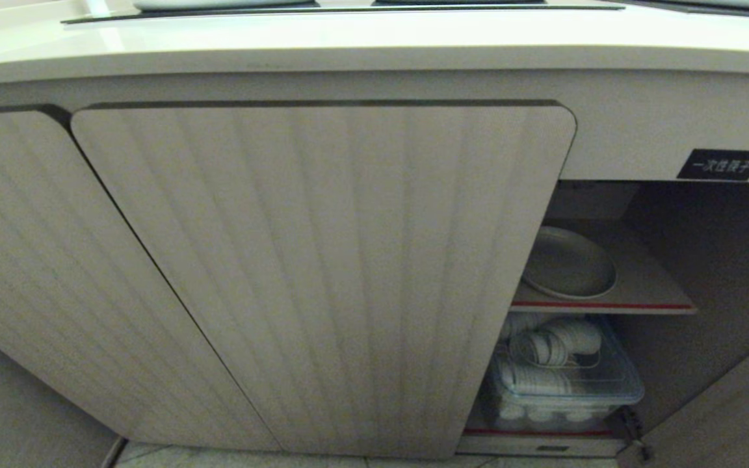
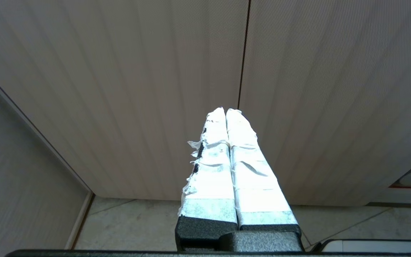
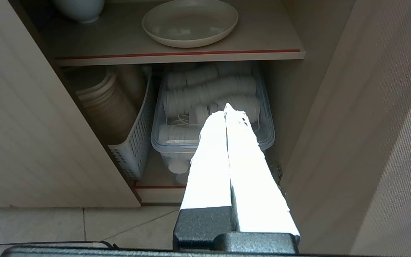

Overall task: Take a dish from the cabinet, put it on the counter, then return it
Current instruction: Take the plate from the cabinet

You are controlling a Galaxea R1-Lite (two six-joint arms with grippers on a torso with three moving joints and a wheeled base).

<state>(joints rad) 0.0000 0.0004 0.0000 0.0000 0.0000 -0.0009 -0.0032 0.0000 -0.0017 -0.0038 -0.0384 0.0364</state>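
The dish [image 1: 568,263] sits on the cabinet's [image 1: 706,260] upper shelf [image 1: 647,286], just behind the red-striped front edge; from the head view its left side is cut off by the ribbed door [image 1: 322,273]. Above runs the cream table [image 1: 348,42], its far part out of frame. Pale floor tiles [image 3: 84,225] below. Under the shelf, a clear plastic tub [image 3: 267,135] holds rolls of small white cups, hard to make out; beside it a white perforated basket [image 3: 134,150] holds stacked beige bowls. Right hand [image 3: 226,111], fingers pressed together, holds nothing in front of the tub. Left hand [image 2: 225,110], fingers together too, faces the closed doors.
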